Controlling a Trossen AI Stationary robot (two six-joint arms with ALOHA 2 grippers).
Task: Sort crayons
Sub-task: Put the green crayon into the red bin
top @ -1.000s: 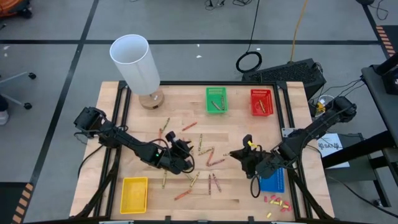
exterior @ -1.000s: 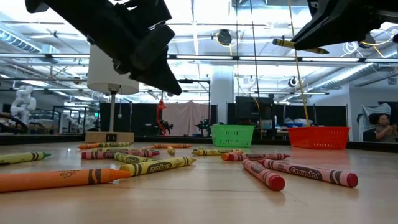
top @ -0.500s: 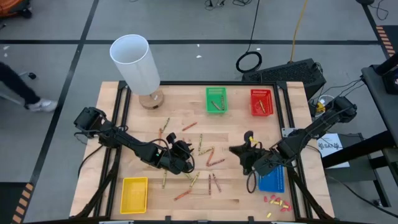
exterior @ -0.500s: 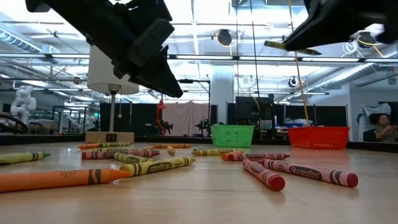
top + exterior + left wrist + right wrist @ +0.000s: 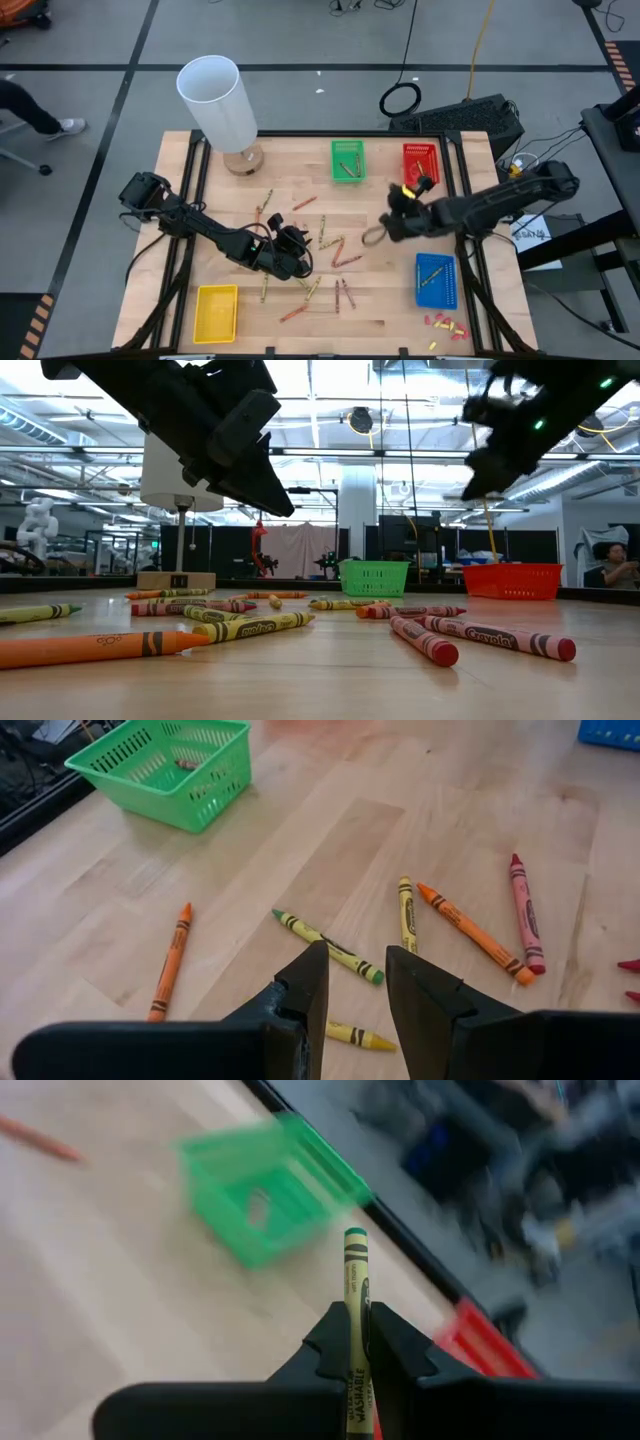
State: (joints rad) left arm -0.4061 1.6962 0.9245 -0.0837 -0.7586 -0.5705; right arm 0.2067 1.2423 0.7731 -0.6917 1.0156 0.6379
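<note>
Many crayons (image 5: 322,250) lie scattered flat on the wooden table's middle. They also show in the low view (image 5: 250,626) and the left wrist view (image 5: 327,946). My left gripper (image 5: 296,242) hovers over them, open and empty, with a narrow gap between its fingers (image 5: 355,982). My right gripper (image 5: 395,187) is lifted above the table's middle right, in front of the green basket (image 5: 348,160) and red basket (image 5: 421,164). It is shut on an olive-yellow crayon (image 5: 355,1285). My right gripper pinches the olive-yellow crayon between its two fingers around its middle (image 5: 356,1332). The crayon lies along the fingers. Its free end (image 5: 355,1240) sticks out past the fingertips. It is lifted clear of the table.
A blue basket (image 5: 436,279) sits at the near right and a yellow basket (image 5: 216,310) at the near left. A lamp with a white shade (image 5: 222,105) stands at the far left. Small red and yellow stubby bits (image 5: 445,323) lie at the near right corner.
My right gripper has swung away from the blue basket toward the table's far edge, turning about with the olive-yellow crayon still held. It now faces the green basket.
</note>
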